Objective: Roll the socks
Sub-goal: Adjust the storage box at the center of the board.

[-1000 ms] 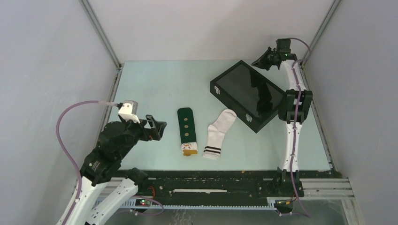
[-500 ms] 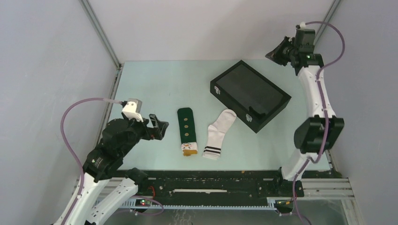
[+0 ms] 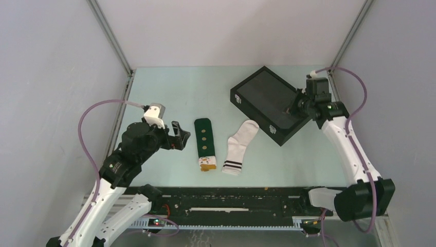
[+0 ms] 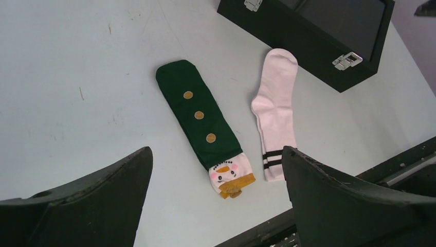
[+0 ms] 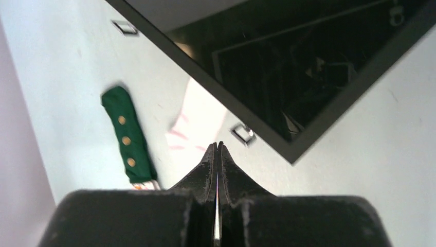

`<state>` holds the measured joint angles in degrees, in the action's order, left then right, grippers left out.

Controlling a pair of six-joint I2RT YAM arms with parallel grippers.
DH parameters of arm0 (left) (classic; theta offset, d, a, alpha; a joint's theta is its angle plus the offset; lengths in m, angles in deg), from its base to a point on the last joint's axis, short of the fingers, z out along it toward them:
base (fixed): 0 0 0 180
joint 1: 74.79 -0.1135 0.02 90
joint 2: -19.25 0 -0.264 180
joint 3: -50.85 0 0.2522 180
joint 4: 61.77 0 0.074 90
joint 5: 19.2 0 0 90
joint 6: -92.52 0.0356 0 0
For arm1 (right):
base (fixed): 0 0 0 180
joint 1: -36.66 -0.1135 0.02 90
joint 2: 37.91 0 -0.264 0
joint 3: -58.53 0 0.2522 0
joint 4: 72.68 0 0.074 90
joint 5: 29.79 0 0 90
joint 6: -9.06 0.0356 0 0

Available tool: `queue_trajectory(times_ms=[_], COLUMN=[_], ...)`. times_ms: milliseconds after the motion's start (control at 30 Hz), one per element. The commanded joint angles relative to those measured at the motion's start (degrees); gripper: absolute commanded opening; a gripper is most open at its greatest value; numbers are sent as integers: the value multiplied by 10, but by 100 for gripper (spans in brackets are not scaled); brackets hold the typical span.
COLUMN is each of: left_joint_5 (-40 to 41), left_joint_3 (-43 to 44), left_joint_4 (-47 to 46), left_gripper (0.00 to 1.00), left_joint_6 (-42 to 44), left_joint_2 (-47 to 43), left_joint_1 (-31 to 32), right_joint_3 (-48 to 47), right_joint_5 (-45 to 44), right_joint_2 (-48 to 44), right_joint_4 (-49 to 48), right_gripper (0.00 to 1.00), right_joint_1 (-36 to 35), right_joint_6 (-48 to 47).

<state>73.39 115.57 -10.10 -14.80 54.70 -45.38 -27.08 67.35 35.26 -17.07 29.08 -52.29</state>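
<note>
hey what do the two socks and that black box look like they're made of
Green sock: soft, matte knit fabric, lying limp and flat.
White sock: the same matte knit look, with a slight bend at the heel.
Black box: rigid, with matte black walls, maybe wood or plastic. Its top is a glossy, reflective panel, likely glass or acrylic.
Latches: shiny, apparently metal.

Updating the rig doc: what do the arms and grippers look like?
White links and black joint housings on the left arm and right arm. A mauve cable runs to each wrist; the left wrist bears a white camera box. The left gripper and right gripper have black wedge-shaped fingers. No legible markings.
</note>
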Motion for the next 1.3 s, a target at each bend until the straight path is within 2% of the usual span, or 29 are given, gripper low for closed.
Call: queue_trajectory(times_ms=[0, 233, 500, 900, 1267], left_joint_5=[-15, -22, -22, -15, -11], left_joint_3=[-6, -9, -15, -13, -10], left_joint_4=[-35, -48, -48, -40, -37], left_gripper=[100, 100, 100, 100, 100], left_joint_6=[17, 18, 15, 15, 9], left_joint_2=[11, 17, 13, 12, 16], left_joint_1=[2, 2, 2, 2, 2], right_joint_3=[56, 146, 223, 229, 224], right_joint_5=[-47, -71, -110, -146, -120], right_joint_2=[-64, -102, -81, -18, 27], right_joint_4=[44, 51, 21, -31, -93], right_gripper=[0, 0, 0, 0, 0], right_joint_1=[-30, -75, -90, -77, -5], right_joint_6=[3, 33, 64, 61, 37])
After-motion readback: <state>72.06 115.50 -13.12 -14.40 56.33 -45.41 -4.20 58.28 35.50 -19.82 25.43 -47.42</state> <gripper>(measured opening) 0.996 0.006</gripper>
